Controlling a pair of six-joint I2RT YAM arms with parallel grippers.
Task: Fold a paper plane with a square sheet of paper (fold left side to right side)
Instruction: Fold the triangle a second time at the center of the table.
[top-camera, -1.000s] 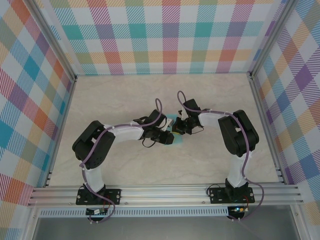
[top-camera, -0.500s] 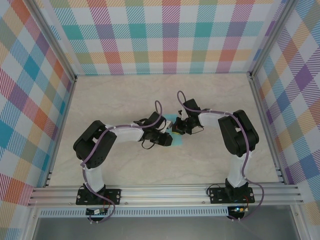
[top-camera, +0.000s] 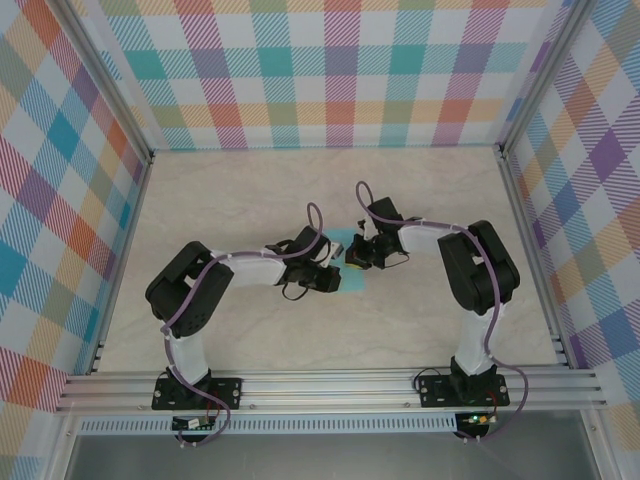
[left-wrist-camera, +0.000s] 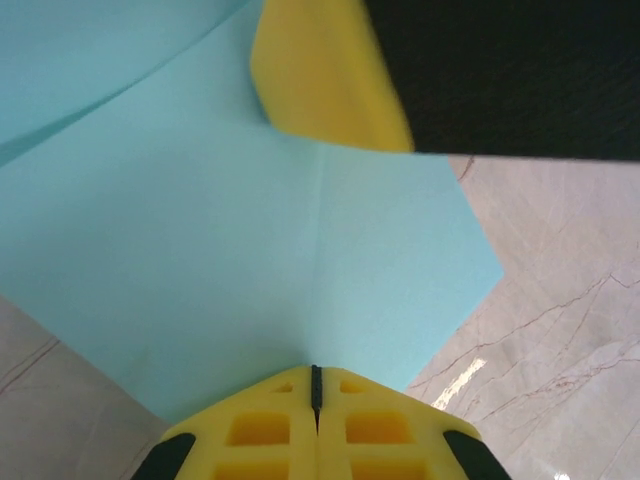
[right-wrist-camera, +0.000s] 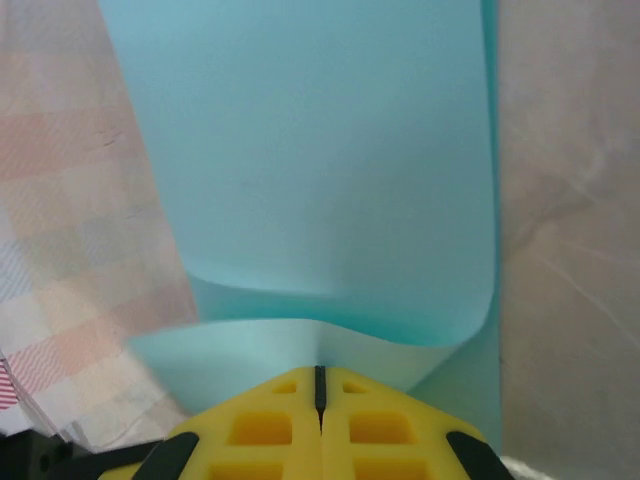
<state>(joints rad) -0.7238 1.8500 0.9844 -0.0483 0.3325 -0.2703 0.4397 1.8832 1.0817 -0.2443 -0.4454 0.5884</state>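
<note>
Centrally on the marble table (top-camera: 230, 200), both arms meet over the square sheet of paper (left-wrist-camera: 250, 260).

Left gripper (left-wrist-camera: 316, 385): jaws pressed together at the sheet's near corner, the 2 edges running in under the tips. It looks like a pinch on that corner, though the corner itself is hidden.

Right gripper (right-wrist-camera: 320, 385): jaws likewise pressed together, nipping an edge of the sheet, which curls up and over from the tips in a loose bend. 1 of its yellow fingers (left-wrist-camera: 320, 80) sits at the far part of the sheet in the left wrist view.

Progress, as a judgement: early.
- 1 crease (left-wrist-camera: 322, 230) runs down the middle of the flat part, so a centre fold seems made and opened out.
- A flap (left-wrist-camera: 90, 60) is raised at the far left, bent but not flattened.
- No pointed nose, no wings, nothing dart-like.
- Left to do: lay the raised side across, press it flat, then all the later folds.
</note>
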